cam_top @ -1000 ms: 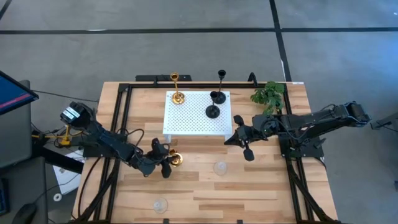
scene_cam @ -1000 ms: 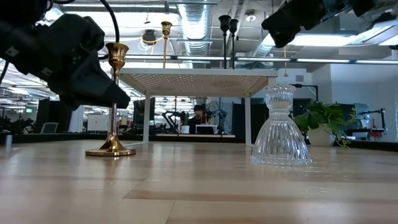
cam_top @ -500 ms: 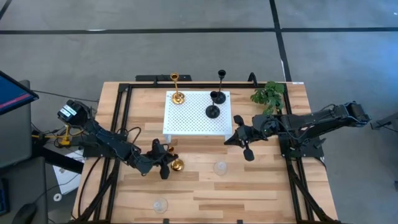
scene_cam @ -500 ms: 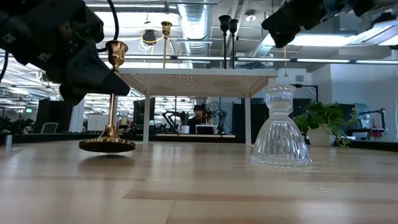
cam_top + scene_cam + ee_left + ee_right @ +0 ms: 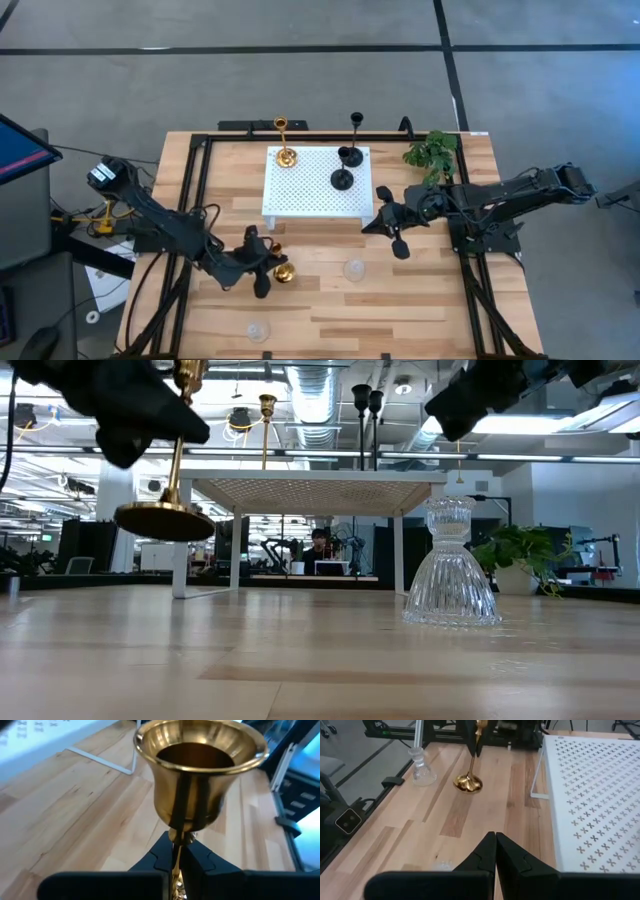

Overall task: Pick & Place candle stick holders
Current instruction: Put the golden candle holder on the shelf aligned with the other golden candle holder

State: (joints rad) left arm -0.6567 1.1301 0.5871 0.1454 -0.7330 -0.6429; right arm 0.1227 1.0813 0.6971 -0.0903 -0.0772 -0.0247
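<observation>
Left pincer (image 5: 262,268) is clamped on the stem of a gold candle stick holder (image 5: 165,480), just under the cup, as the left wrist view shows. In the low view its base hangs clear of the bench (image 5: 320,300), in front of the white perforated platform (image 5: 315,182) toward its left corner.

Risks as I see them:
- Grip is high on a thin, shiny stem with the heavy base below. It could swing or slide through the fingers if I move fast.
- It already looks slightly tilted in the low view; set down like that, it may tip.
- If it goes onto the platform, the base has to clear the platform edge first; clipping the rim could knock it loose.

Around it: a second gold holder (image 5: 286,150) and two black holders (image 5: 342,177) already stand on the platform, so the free spot is limited. One clear glass holder (image 5: 354,268) sits just right of my load, another (image 5: 259,328) near the front edge. The green plant sprig (image 5: 432,153) is at the back right.

Right pincer (image 5: 388,222) is closed on nothing, hovering beside the platform's right edge, possibly crowding that side.
</observation>
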